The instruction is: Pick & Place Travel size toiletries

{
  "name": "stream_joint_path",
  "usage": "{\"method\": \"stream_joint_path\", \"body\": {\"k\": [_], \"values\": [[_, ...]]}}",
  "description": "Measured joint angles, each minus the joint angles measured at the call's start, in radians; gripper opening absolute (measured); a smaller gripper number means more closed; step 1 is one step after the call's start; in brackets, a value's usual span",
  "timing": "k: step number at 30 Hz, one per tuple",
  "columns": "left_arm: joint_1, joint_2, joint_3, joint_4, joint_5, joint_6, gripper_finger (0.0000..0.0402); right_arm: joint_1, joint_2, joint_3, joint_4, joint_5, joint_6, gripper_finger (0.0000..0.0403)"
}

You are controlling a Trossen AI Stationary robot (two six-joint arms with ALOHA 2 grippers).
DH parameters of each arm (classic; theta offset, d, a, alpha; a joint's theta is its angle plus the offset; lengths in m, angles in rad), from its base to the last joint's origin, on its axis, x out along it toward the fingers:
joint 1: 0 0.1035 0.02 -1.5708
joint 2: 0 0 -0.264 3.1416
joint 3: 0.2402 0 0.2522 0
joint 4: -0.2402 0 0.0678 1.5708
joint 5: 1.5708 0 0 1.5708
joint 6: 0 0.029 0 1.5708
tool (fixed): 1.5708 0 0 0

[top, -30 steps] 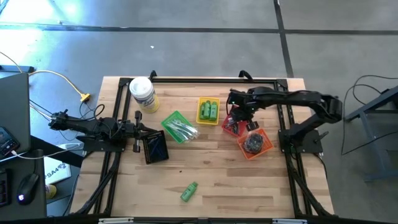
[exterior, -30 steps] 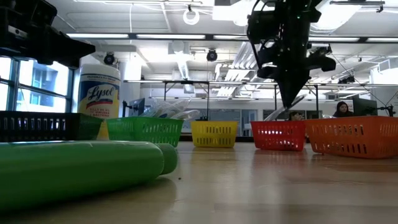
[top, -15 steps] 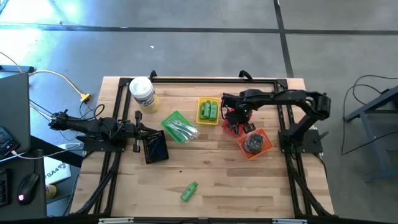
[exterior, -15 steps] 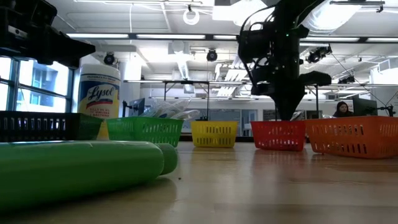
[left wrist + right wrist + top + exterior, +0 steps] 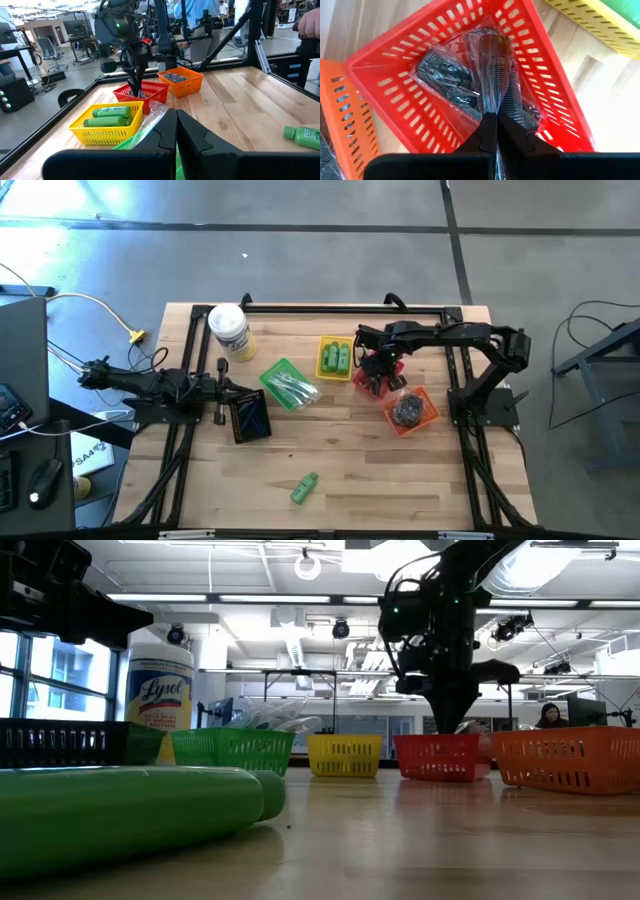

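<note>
My right gripper points down over the red basket, shut on a dark comb in clear wrap. More wrapped combs lie in that basket. A green bottle lies on its side near the table's front edge. Three more green bottles lie in the yellow basket. Clear-wrapped silvery pieces lie in the green basket. Dark discs fill the orange basket. My left gripper is shut and waits at the table's left edge. My right gripper pinches the wrapped comb by its upper end between its two fingers, coming from above and pointing down. The comb hangs below the fingers along their line. Its lower end reaches down inside the red basket, over the other wrapped combs.
A large white-lidded jar stands at the table's far left. A black basket sits just in front of my left gripper. A black frame runs around the table. Bare wood lies in the middle and along the near side.
My right gripper has sunk with the comb and gone a little toward the table's left, from above the red basket down to its rim. The comb's lower end, which hung clear above the basket, is now inside it. In the low view the red basket has shifted slightly.
</note>
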State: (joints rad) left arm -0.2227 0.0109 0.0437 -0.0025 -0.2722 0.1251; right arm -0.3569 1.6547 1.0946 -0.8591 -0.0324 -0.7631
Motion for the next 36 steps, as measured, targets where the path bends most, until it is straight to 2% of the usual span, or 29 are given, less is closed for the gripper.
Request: {"method": "stream_joint_path", "body": {"k": [8, 20, 23, 29, 36], "values": [[0.0, 0.0, 0.0, 0.0, 0.0, 0.0, 0.0, 0.0, 0.0, 0.0, 0.005, -0.072, 0.034, 0.0003], [0.0, 0.0, 0.0, 0.0, 0.0, 0.0, 0.0, 0.0, 0.0, 0.0, 0.006, -0.1, 0.114, 0.0005], [0.0, 0.0, 0.0, 0.0, 0.0, 0.0, 0.0, 0.0, 0.0, 0.0, 0.004, -0.101, 0.116, 0.0021], [0.0, 0.0, 0.0, 0.0, 0.0, 0.0, 0.0, 0.0, 0.0, 0.0, 0.007, -0.094, 0.116, 0.0083], [0.0, 0.0, 0.0, 0.0, 0.0, 0.0, 0.0, 0.001, -0.001, 0.0, 0.007, -0.02, 0.141, 0.0136]]}}
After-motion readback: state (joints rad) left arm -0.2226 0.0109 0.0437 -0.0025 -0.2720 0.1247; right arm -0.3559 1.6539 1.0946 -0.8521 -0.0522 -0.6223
